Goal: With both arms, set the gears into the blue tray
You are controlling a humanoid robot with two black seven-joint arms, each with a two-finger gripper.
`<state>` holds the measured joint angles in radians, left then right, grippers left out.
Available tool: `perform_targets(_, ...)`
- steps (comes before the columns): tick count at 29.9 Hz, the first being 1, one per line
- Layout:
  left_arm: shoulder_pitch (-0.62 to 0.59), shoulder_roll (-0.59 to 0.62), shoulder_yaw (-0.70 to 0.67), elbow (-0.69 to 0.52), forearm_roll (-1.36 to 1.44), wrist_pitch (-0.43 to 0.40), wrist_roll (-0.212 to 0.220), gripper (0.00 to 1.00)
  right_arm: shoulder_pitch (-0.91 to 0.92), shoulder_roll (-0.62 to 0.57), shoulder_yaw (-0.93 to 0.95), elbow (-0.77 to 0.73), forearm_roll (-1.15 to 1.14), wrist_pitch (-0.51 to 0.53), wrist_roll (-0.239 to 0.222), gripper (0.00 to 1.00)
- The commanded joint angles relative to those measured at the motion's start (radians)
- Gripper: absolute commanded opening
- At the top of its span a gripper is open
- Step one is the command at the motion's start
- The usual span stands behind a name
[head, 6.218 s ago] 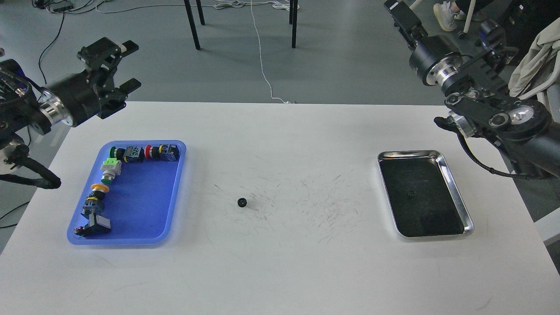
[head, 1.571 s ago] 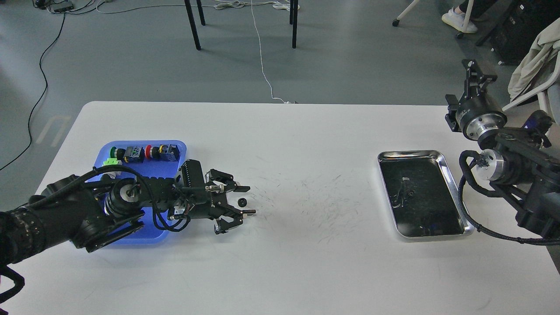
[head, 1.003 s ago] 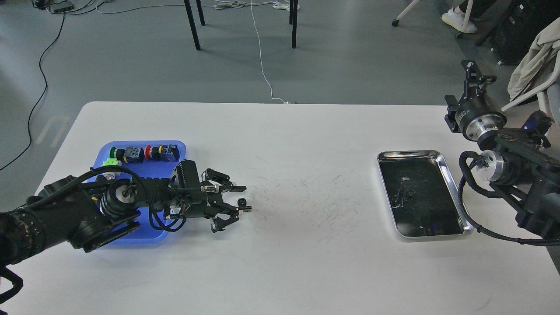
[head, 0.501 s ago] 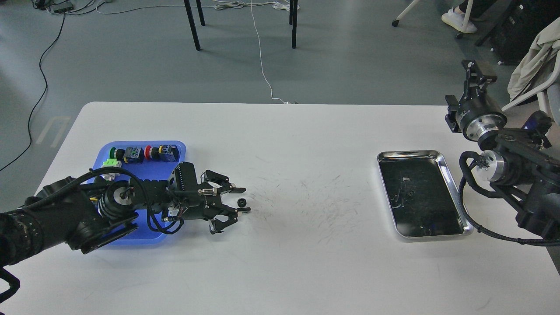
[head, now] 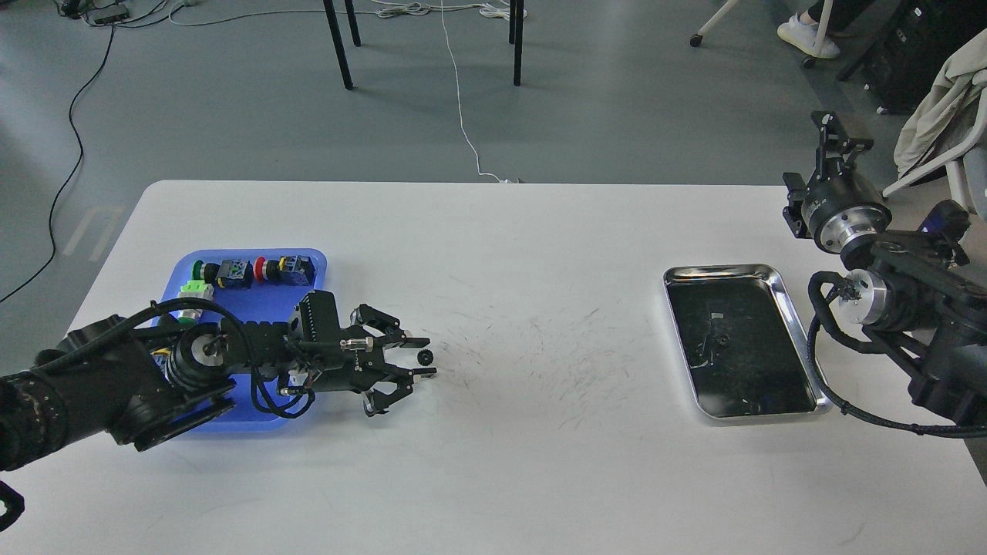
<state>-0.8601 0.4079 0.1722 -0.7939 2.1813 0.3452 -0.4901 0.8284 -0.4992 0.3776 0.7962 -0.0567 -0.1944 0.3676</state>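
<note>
Reaching: left gripper (head: 420,356) low over the table (head: 509,462), fingers spread, bracketing the gear (head: 425,358) but not clamped.
Gear: lies on the table right of the blue tray (head: 308,266); likely light, rigid, toothed, prone to skidding; pinch across the rim.
Second gear: small dark speck (head: 720,339) in the silver tray (head: 802,339).
Blue tray: push-button switches (head: 254,271) along back and left; no gear.
Right gripper (head: 831,135): raised off the table's edge, open-or-closed unclear.

left gripper (head: 422,356) open around gear (head: 425,358).
</note>
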Motion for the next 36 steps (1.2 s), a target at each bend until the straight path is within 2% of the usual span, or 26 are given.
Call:
perform_targets(1, -0.004, -0.001, 0.001, 0.008, 0.000, 0.000, 0.001, 0.38, -0.002, -0.001, 0.000, 0.000, 0.000, 0.001, -0.001, 0.95)
perform_targets(10, 0.001, -0.026, 0.003, 0.074, 0.000, 0.026, 0.001, 0.36, -0.003, -0.001, 0.000, 0.003, 0.000, -0.003, 0.001, 0.95)
perform_targets(23, -0.002, -0.023, 0.013, 0.053, 0.000, 0.028, 0.001, 0.35, -0.003, 0.001, -0.002, 0.000, 0.000, 0.001, -0.001, 0.95)
perform_targets(32, -0.008, -0.021, 0.015, 0.042, 0.000, 0.035, 0.001, 0.28, -0.005, 0.001, -0.011, -0.003, -0.002, 0.004, -0.001, 0.95)
perform_targets(36, -0.013, -0.017, 0.019, 0.010, 0.000, 0.032, 0.001, 0.28, -0.005, 0.001, -0.012, -0.003, -0.002, 0.006, 0.001, 0.95)
